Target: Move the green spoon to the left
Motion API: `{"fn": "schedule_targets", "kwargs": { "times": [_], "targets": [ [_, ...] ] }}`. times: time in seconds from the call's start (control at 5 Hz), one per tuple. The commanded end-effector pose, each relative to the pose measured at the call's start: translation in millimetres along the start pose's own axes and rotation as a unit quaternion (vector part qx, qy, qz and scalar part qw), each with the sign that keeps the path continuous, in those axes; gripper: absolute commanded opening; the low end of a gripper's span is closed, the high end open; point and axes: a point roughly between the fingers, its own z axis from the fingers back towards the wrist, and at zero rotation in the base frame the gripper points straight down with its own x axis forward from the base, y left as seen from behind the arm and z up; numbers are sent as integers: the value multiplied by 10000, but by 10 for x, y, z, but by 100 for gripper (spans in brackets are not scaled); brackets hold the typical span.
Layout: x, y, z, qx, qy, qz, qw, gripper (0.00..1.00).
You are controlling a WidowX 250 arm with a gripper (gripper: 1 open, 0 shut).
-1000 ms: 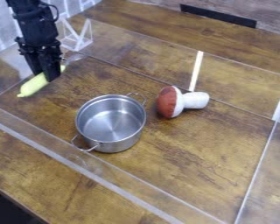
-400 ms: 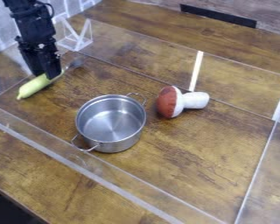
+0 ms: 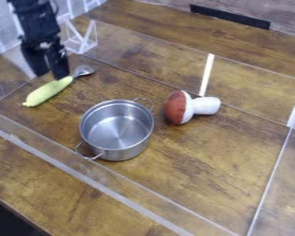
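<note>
The green spoon (image 3: 48,90) lies flat on the wooden table at the left, its yellow-green handle toward the lower left and its small silver end (image 3: 84,72) toward the upper right. My black gripper (image 3: 47,66) hangs just above and behind the spoon's middle, pointing down, its fingers apart and nothing between them. It is clear of the spoon.
A steel pot (image 3: 117,128) stands at the centre front. A red-brown mushroom toy (image 3: 183,107) with a white stem lies to its right, a pale stick (image 3: 206,74) behind it. Clear plastic walls (image 3: 137,198) ring the work area; a clear rack (image 3: 78,37) sits behind the gripper.
The gripper has let go of the spoon and lifted a little off it. The spoon now lies free on the table, more fully in view.
</note>
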Motion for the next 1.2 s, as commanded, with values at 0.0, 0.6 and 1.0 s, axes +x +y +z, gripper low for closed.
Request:
{"fn": "schedule_targets", "kwargs": {
  "times": [0.0,0.6,1.0],
  "targets": [
    [347,-303,441,312,-324,-563,9974,100],
    [470,-403,170,459,-219,-1221,9912,100],
    [591,-265,46,458,-230,-1324,9899,100]
  ]
}}
